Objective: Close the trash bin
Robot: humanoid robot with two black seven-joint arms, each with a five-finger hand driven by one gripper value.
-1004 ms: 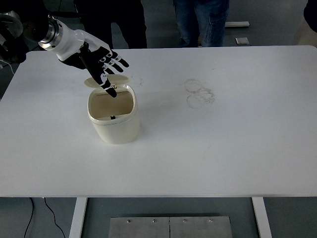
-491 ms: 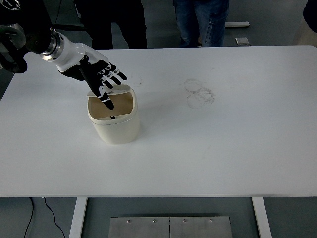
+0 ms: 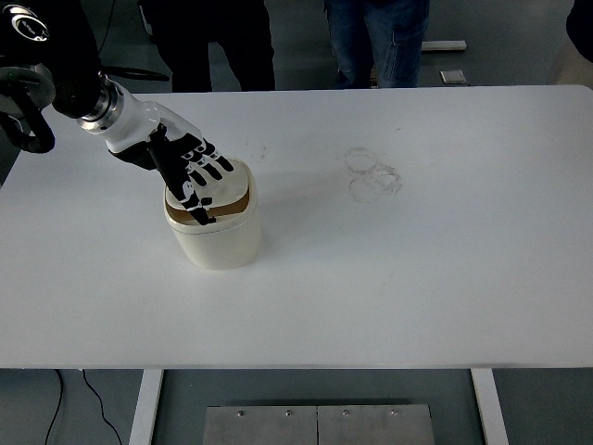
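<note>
On table's left half, approx 9 o'clock from centre: cream trash bin (image 3: 215, 236), upright, standing on white table (image 3: 417, 260). Well apart from all table edges.

Left hand (image 3: 185, 167) over bin top, entering from 10 o'clock. Fingers (image 3: 211, 167) spread and extended, not curled round anything, no pinch. Lying flat on lid (image 3: 227, 185), palm down, fingertips pointing toward 4 o'clock. Contact w/ lid looks likely but can't confirm pressure. Right hand not visible.

Lid state: tilted well down over opening, hinge side at 12 o'clock of bin. Sliver of brown interior (image 3: 225, 209) visible at near rim, approx 6 o'clock, so not fully seated. Small dark latch mark at front rim, too small to read.

Progress est: most of closing travel done, approx last bit left. Remaining, by judgement: press front edge of lid down until flush w/ rim, gap gone, then lift hand clear. No sign of bin tipping; sits square on base.

Risk note: push off-centre toward 6 o'clock could slide or rock bin, light-looking plastic.

Other: faint ring smudges (image 3: 372, 172) on table at approx 2 o'clock from bin, well apart. Persons' legs (image 3: 375, 42) at table's far side, 12 o'clock, not involved
</note>
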